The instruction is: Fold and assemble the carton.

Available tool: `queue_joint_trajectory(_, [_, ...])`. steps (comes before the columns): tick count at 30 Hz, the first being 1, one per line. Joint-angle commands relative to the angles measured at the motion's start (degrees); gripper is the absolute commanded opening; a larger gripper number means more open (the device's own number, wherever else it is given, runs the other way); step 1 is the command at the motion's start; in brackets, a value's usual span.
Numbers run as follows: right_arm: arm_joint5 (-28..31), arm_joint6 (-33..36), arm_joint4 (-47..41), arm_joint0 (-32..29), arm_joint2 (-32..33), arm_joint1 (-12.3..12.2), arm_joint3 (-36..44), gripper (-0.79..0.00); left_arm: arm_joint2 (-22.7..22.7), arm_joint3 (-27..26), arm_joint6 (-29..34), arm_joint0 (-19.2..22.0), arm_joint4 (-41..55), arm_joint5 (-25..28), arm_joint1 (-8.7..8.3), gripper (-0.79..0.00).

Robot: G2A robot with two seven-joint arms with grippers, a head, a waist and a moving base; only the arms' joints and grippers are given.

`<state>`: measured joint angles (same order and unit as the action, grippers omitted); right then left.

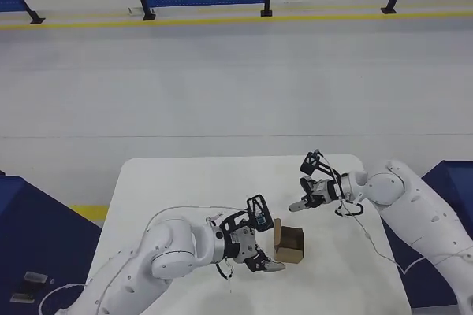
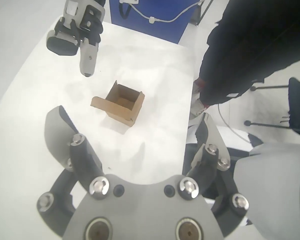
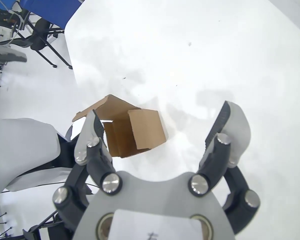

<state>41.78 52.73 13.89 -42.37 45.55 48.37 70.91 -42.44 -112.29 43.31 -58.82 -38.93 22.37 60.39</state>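
- Carton [image 1: 289,244] — small brown cardboard box resting on the white table [image 1: 181,189], in the half nearer the robot and towards its right side. One face is open, so both wrist views show the hollow inside. A loose flap [image 2: 99,102] juts out from one wall.
- Left gripper [image 2: 131,114] — low over the table just beside the carton. The jaws are spread wide and hold nothing. In the left wrist view the carton lies ahead of the two fingers [image 2: 61,123], clear of both.
- Right gripper [image 3: 160,109] — above the table on the carton's far side, near it but apart. The jaws are fully parted with part of the carton showing between them. In the right wrist view the carton sits partly behind one finger [image 3: 93,126], and contact cannot be judged there.
- Arrangement — in the top view the carton lies between the two grippers, closer to the left one.
- Blue cabinets [image 1: 16,228] — on either side of the table.
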Motion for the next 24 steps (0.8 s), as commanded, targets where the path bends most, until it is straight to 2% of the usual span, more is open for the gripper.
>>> queue_joint_trajectory(1, [2.2, -2.0, 2.7, -0.3, 0.7, -0.2, 0.8, 0.0, 0.4, -0.6, -0.2, 0.0, -0.7, 1.0, 0.06, 0.0])
queue_joint_trajectory(8, [2.2, -2.0, 2.7, -0.3, 0.7, -0.2, 0.8, 0.0, 0.4, -0.6, -0.2, 0.0, -0.7, 1.0, 0.06, 0.0])
queue_joint_trajectory(9, [2.1, -2.2, 2.9, -0.4, 0.7, -0.2, 0.9, 0.0, -0.5, -1.4, 0.0, 1.1, -6.0, 0.2, -0.07, 0.0])
queue_joint_trajectory(10, [0.8, -2.6, 4.3, -0.5, 0.8, -0.2, 1.2, 0.0, -0.3, -2.7, 0.0, 0.3, -12.5, -3.1, -0.17, 0.0])
queue_joint_trajectory(11, [-0.5, -3.1, 5.8, -0.7, 1.0, -0.3, 1.5, 0.0, 1.9, -4.5, -1.5, -2.9, -12.1, -5.9, 0.05, 0.0])
queue_joint_trajectory(12, [-1.5, -3.0, 6.8, -0.8, 1.0, -0.3, 1.7, 0.0, 3.9, -5.1, -3.3, -5.2, -10.6, -5.9, 0.28, 0.0])
queue_joint_trajectory(13, [-2.4, -2.7, 7.9, -0.8, 0.9, -0.3, 1.7, 0.0, 4.8, -4.3, -3.8, -6.3, -9.9, -6.1, 0.39, 0.0])
queue_joint_trajectory(15, [-2.8, -2.6, 8.5, -0.9, 0.9, -0.2, 1.4, 0.0, 6.2, -3.0, -4.9, -7.4, -14.6, -9.3, 0.7, 0.0])
queue_joint_trajectory(18, [-1.3, -2.0, 7.1, -0.6, 1.1, -0.2, -0.2, 0.0, 8.5, 0.8, -11.9, -8.8, -16.9, -13.1, 1.8, 0.0])
queue_joint_trajectory(20, [-1.0, -1.8, 6.9, -0.5, 0.9, 0.0, -0.6, 0.0, 9.5, 4.6, -15.4, -8.5, -18.5, -15.7, 2.69, 0.0])
queue_joint_trajectory(24, [-1.0, -2.3, 7.4, -0.4, 0.5, 0.3, -0.7, 0.0, 10.0, 7.5, -19.8, -7.8, -19.0, -21.0, 4.25, 0.0])
